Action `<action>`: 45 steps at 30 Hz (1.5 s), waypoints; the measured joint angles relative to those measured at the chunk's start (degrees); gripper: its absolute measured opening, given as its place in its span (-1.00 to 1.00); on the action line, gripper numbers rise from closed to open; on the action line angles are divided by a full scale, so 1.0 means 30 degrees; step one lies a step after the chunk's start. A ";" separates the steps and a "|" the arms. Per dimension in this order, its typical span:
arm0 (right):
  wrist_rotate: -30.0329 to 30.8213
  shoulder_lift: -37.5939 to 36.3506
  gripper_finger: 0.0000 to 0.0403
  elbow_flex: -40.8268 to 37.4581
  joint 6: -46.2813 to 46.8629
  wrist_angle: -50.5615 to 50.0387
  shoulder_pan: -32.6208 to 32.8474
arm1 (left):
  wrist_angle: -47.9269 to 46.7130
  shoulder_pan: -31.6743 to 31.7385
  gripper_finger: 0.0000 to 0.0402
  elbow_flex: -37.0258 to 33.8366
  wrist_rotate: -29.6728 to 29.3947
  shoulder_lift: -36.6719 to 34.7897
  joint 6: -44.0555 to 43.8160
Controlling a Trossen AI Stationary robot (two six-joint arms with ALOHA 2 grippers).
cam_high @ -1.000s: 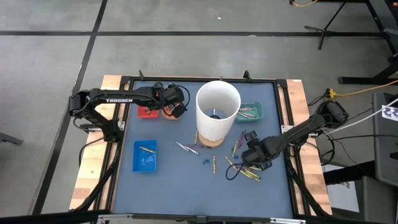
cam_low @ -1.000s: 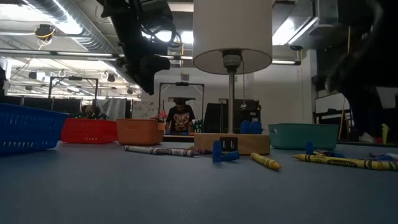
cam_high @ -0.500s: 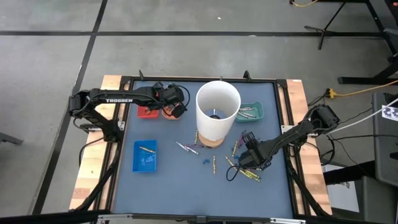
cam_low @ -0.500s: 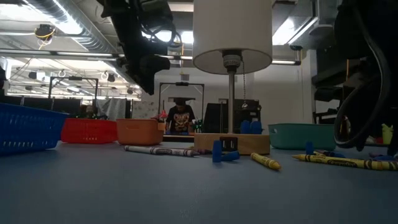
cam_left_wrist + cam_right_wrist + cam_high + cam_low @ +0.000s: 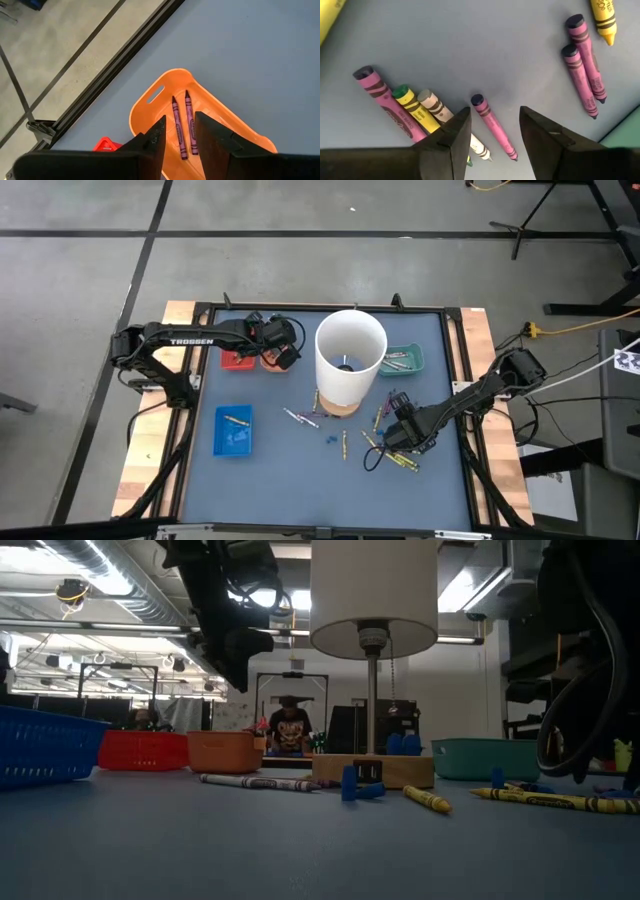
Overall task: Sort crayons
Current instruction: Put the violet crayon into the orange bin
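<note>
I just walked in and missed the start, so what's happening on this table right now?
A two-armed robot is sorting crayons into small trays. The right gripper hangs open just above a loose purple crayon on the blue table, holding nothing. The left gripper hovers open over the orange tray, where two purple crayons lie. More crayons lie scattered around a white lamp.

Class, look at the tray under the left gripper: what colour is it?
Orange. The tray shows best in the left wrist view, holding two purple crayons.
</note>
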 joint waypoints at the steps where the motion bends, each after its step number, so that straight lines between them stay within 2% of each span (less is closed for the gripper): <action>1: 0.0000 0.0000 -0.18 0.0000 0.0000 0.0000 0.0000 | 0.0000 0.0000 -0.57 0.0000 0.0000 0.0003 -0.0004; 15: -0.0328 -0.0015 -0.20 0.0000 0.0000 0.0007 0.0000 | -0.0002 0.0005 -0.57 0.0000 0.0000 0.0004 0.0004; 28: -0.0335 -0.0015 -0.76 0.0000 0.0005 0.0905 -0.0002 | 0.0000 0.0000 -0.57 0.0000 0.0000 0.0004 0.0004; 34: -0.0481 -0.0036 -0.84 0.0000 0.0006 0.1428 -0.0006 | -0.0001 0.0000 -0.57 0.0000 0.0000 0.0004 0.0004; 45: -0.0495 -0.0036 -0.86 0.0000 0.0006 0.1457 -0.0007 | 0.0000 -0.0015 -0.57 0.0000 0.0000 0.0004 0.0004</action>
